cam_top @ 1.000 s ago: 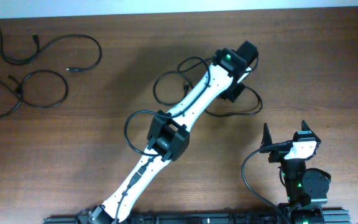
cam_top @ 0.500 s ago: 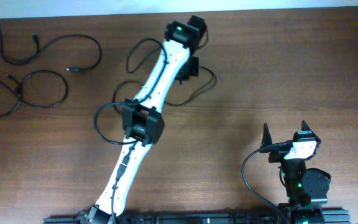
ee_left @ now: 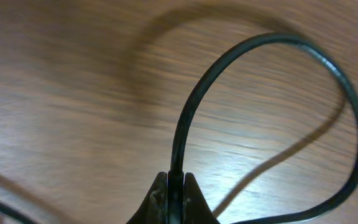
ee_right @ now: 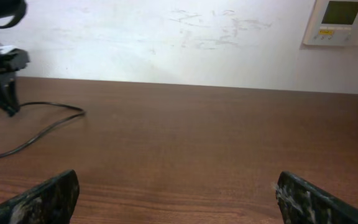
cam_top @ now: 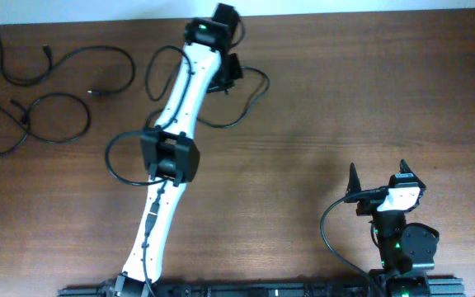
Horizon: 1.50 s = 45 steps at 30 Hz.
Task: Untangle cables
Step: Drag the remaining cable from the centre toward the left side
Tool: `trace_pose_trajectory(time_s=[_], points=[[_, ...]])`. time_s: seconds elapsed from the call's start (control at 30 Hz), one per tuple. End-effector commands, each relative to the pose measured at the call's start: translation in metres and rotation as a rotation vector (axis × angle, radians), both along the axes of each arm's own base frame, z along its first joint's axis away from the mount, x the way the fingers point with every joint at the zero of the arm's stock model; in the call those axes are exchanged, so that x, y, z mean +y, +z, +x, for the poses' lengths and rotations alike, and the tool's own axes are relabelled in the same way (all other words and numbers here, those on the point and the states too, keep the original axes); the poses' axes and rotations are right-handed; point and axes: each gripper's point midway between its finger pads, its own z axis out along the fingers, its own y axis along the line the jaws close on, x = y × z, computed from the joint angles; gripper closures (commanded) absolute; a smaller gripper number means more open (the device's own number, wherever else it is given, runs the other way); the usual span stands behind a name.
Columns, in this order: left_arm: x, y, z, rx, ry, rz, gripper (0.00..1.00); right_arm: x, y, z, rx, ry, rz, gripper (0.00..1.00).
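Observation:
My left gripper [cam_top: 231, 74] is at the table's far middle, shut on a thin black cable [cam_top: 258, 91] that loops out to its right. In the left wrist view the jaws [ee_left: 176, 183] pinch this cable [ee_left: 272, 40], which arcs up and round to the right. Two more black cables lie at the far left: one [cam_top: 72, 58] curling near the back edge, one [cam_top: 31, 124] in a figure-eight loop below it. My right gripper [cam_top: 382, 186] is open and empty at the near right; its fingers [ee_right: 179, 193] are spread wide. The held cable also shows in the right wrist view [ee_right: 48, 127].
The table's back edge meets a white wall [ee_right: 166, 37]. A wall thermostat [ee_right: 340, 22] is at the upper right of the right wrist view. A thick black robot wire [cam_top: 332, 219] loops beside the right arm's base.
My left arm has swung to the left along the back of the table, dragging the held cable with it. The right arm has not moved.

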Motion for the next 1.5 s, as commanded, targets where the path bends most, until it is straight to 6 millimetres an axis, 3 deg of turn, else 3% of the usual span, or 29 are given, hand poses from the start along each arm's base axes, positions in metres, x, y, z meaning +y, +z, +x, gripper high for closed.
trace_pose_trajectory(time_s=[0.0, 0.2, 0.27, 0.33, 0.4, 0.43, 0.53, 0.6, 0.67, 0.9, 1.03, 1.17, 1.27, 1.33, 1.47], points=[[0.006, 0.032, -0.014, 0.031, 0.038, -0.046, 1.0, -0.002, -0.003, 0.0, 0.003, -0.009, -0.003, 0.02], [0.016, 0.031, -0.021, 0.072, 0.161, -0.02, 0.96, -0.002, -0.003, 0.0, 0.003, -0.009, -0.003, 0.02], [0.016, 0.03, -0.022, 0.077, 0.158, -0.019, 0.76, -0.002, -0.003, 0.0, 0.003, -0.009, -0.003, 0.01], [0.022, 0.03, -0.025, 0.082, 0.148, 0.015, 0.67, -0.002, -0.003, 0.0, 0.003, -0.009, -0.003, 0.02], [0.038, 0.029, -0.025, 0.068, 0.119, 0.106, 0.35, -0.002, -0.003, 0.0, 0.003, -0.009, -0.003, 0.02], [0.038, 0.029, -0.025, 0.065, 0.09, 0.112, 0.28, -0.002, -0.003, 0.0, 0.003, -0.009, -0.003, 0.02], [0.041, 0.029, -0.024, 0.057, 0.044, 0.135, 0.24, -0.002, -0.003, 0.0, 0.003, -0.009, -0.003, 0.02], [0.04, 0.029, -0.025, 0.049, -0.174, 0.152, 0.18, -0.002, -0.003, 0.0, 0.003, -0.009, -0.003, 0.02], [0.029, 0.041, -0.027, 0.026, -0.369, 0.097, 0.04, -0.002, -0.003, 0.0, 0.003, -0.009, -0.003, 0.02], [0.029, 0.122, -0.031, -0.137, -0.455, 0.09, 0.03, -0.002, -0.003, 0.0, 0.003, -0.009, -0.003, 0.02], [0.038, 0.132, -0.055, -0.081, -0.491, 0.105, 0.04, -0.002, -0.003, 0.0, 0.003, -0.009, -0.003, 0.02], [0.057, 0.114, -0.097, 0.089, -0.504, 0.149, 0.02, -0.002, -0.003, 0.0, 0.003, -0.009, -0.003, 0.02], [0.064, 0.077, -0.116, 0.217, -0.512, 0.156, 0.03, -0.002, -0.003, 0.0, 0.003, -0.009, -0.003, 0.02], [0.063, 0.048, -0.116, 0.232, -0.561, 0.155, 0.11, -0.002, -0.003, 0.0, 0.003, -0.009, -0.003, 0.02], [0.062, 0.004, -0.118, 0.235, -0.639, 0.152, 0.03, -0.002, -0.003, 0.0, 0.003, -0.009, -0.003, 0.02]])
